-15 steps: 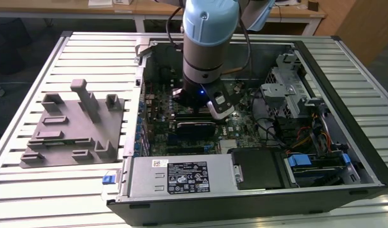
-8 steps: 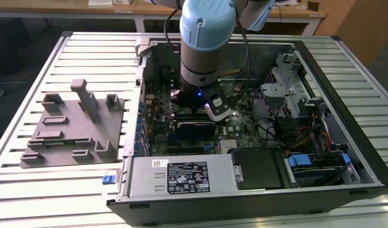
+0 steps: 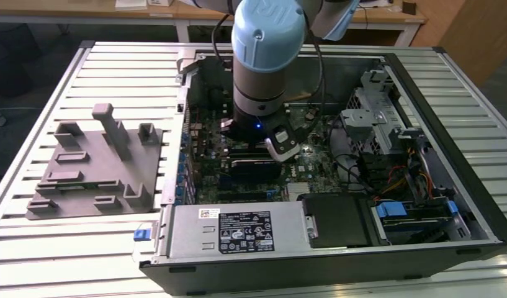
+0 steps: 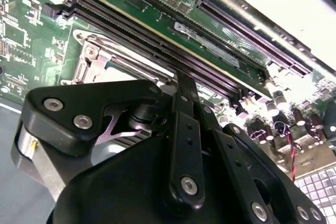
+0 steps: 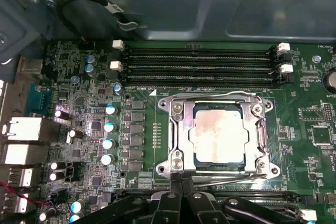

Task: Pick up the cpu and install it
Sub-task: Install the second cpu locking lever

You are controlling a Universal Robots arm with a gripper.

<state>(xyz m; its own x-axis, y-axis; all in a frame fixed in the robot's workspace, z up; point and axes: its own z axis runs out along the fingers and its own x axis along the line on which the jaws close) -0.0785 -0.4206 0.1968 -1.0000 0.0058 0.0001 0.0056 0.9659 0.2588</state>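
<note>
In the exterior view a ribbed white metal counter carries an open computer case and, toward that view's left, a grey plastic fixture; the arm reaches down into the case over the green motherboard. In the second wrist view the black pincer hangs close above the socket's metal frame; it is shut. In the first wrist view the cpu, flat, square and silvery, sits inside the frame below long black memory slots.
</note>
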